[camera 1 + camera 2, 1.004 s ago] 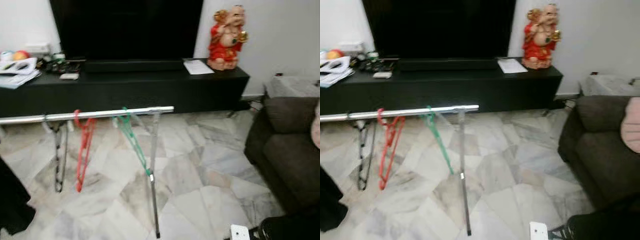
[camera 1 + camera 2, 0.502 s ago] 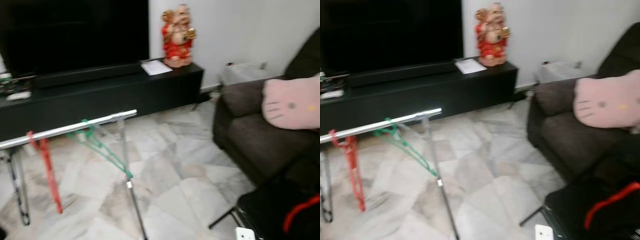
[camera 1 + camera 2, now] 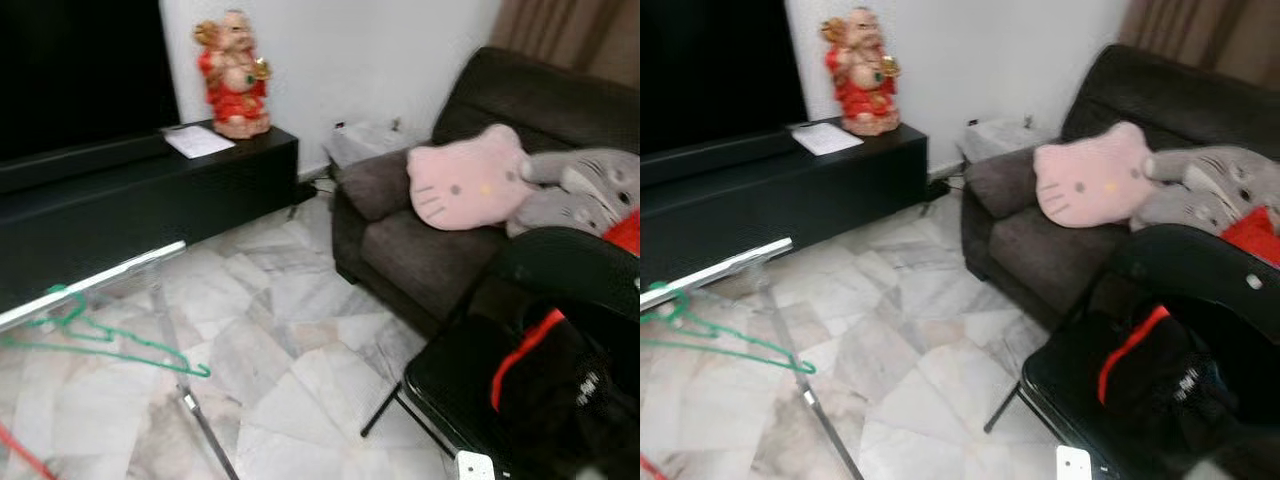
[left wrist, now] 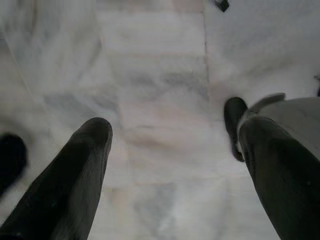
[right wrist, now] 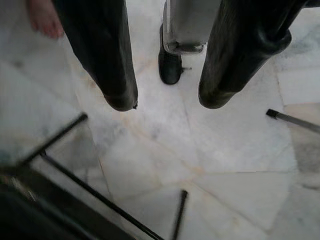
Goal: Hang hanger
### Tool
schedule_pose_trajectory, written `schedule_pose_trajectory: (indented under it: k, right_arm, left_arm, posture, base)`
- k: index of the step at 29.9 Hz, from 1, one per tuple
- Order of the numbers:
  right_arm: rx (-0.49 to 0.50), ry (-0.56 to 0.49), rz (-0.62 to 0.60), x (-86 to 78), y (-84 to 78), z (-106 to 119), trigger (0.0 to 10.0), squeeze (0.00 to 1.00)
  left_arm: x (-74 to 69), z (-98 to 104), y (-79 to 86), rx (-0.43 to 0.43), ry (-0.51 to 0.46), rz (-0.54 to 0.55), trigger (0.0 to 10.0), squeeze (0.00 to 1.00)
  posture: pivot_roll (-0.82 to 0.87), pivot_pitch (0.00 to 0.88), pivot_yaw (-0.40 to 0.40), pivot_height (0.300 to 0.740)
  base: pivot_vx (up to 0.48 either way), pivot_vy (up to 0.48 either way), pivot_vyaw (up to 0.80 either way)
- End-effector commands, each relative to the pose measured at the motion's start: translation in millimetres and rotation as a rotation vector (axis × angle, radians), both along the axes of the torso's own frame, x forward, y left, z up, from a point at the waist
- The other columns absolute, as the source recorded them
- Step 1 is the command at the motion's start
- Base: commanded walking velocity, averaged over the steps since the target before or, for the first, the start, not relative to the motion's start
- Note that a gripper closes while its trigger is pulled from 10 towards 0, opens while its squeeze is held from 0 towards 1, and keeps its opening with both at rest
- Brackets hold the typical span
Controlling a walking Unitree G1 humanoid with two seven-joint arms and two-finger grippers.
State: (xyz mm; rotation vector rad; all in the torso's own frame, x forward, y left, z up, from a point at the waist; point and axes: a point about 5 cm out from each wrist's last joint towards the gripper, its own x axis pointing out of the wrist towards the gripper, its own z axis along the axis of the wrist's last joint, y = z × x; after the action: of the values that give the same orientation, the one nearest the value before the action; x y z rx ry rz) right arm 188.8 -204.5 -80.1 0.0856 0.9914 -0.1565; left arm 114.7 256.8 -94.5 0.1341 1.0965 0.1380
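A black folding chair (image 3: pixel 520 370) stands close ahead, a dark sofa (image 3: pixel 440 250) behind it; a green hanger (image 3: pixel 90 335) hangs on the rail (image 3: pixel 90 285). Both grippers (image 4: pixel 172 135) (image 5: pixel 167 100) hang spread-fingered and empty over marble floor (image 3: pixel 290 370).

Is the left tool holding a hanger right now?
No: in the left wrist view the left tool hangs open over bare marble floor, nothing between its fingers; the green hanger is on the rail.

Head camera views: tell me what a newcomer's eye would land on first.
The pink cat-face cushion on the dark sofa at right stands out, as does the red and gold figurine on the black TV cabinet by the wall. Lower left, a green hanger hangs from the silver rail.
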Motion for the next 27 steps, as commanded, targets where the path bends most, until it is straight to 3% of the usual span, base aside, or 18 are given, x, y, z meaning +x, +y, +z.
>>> schedule_pose_trajectory:
  k: [1,8,21,27]
  right_arm:
    - [0.003,-0.004,-0.010,1.1,-0.2,1,10.0,0.00]
    - [0.002,-0.005,-0.013,1.1,0.0,1,10.0,0.00]
    - [0.005,-0.006,-0.026,0.9,0.0,0,10.0,0.00]
    - [0.006,-0.008,-0.030,0.9,-0.1,0,10.0,0.00]
  left_arm:
    - [-6.7,1,8.1,0.003,0.009,0.005,10.0,0.00]
    - [-8.5,1,10.8,0.001,0.015,0.004,10.0,0.00]
    - [4.2,-6,-23.8,-0.032,0.015,-0.031,10.0,0.00]
    - [5.2,-4,-19.9,-0.029,0.007,-0.018,10.0,0.00]
  posture:
    - [0.07,0.000,0.016,0.740]
    - [0.07,0.000,0.017,0.740]
    - [0.06,0.000,0.017,0.740]
    - [0.06,0.000,0.015,0.740]
  base:
    - [0.000,0.000,-0.72]
    - [0.000,0.000,-0.72]
    - [0.000,0.000,-0.72]
    - [0.000,0.000,-0.72]
